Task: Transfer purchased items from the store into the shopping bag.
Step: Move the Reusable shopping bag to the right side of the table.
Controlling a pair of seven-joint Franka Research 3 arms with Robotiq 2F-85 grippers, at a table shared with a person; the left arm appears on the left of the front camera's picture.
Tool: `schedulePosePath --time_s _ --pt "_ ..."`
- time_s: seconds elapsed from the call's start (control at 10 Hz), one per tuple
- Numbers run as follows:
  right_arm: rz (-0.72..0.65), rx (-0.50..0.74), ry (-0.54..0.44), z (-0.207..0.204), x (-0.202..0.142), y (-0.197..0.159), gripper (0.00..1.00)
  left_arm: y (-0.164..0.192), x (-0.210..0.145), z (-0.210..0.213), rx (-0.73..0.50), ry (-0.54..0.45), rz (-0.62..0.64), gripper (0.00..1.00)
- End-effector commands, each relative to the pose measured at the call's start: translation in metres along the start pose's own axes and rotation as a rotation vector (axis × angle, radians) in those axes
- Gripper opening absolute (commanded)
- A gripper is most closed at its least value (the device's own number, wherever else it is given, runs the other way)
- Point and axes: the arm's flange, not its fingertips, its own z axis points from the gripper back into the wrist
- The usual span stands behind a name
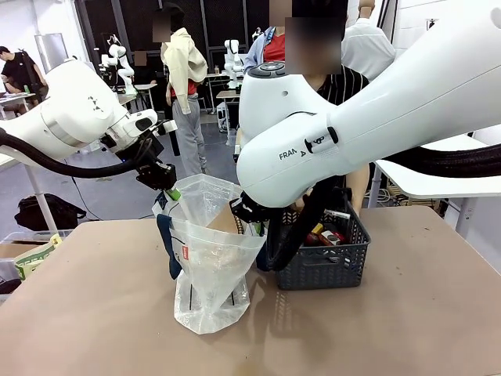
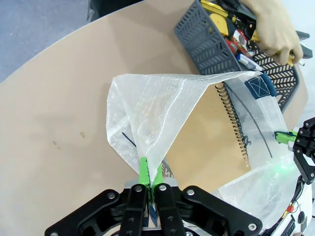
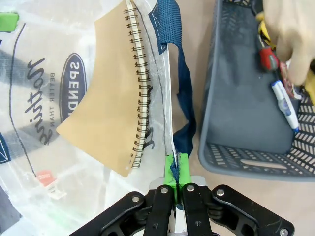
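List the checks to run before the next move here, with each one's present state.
1. Left fingers shut on the shopping bag rim: ok.
2. Right fingers shut on the opposite rim, beside the navy handle: ok.
3. Bag mouth spread open between them: ok.
4. Notebook inside the bag: ok.
5. Basket free of the person's hand: not ok, the hand is inside it.
6. Room in the bag for more: cannot tell.

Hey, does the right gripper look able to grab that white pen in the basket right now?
Probably not. The right gripper is shut on the rim of the shopping bag, holding it open beside the basket, and the person's hand is in among the items next to the white pen.
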Motion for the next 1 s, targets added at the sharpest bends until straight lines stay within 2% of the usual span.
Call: schedulePosePath --time_s 0.0,0.9 --pt "0.000 -0.004 -0.009 -0.0001 -0.0032 -0.0016 0.00 0.0029 0.0000 0.0007 0.004 -0.004 -0.001 0.00" --pt "0.000 -0.004 -0.009 -0.0001 -0.0032 -0.0016 0.00 0.0029 0.0000 0.0007 0.004 -0.004 -0.001 0.00"
